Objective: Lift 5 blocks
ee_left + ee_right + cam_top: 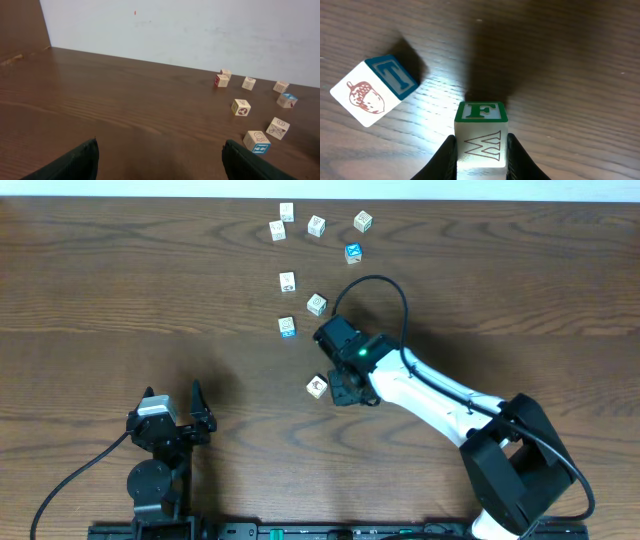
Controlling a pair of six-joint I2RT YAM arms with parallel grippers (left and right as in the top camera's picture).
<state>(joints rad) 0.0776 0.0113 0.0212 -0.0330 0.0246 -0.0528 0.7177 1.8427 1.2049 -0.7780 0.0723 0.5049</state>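
The right gripper is pinching the green-F block between narrow jaws, seemingly just off the table, beside the acorn block. The grip is about the middle of its sides. The left gripper is hanging wide open.

The cream F block, green F above an outlined M, sits square between the fingers of the right gripper, both touching its sides. The acorn block, with a blue T face, lies askew just beside that gripper. The blue X block lies well beyond it.
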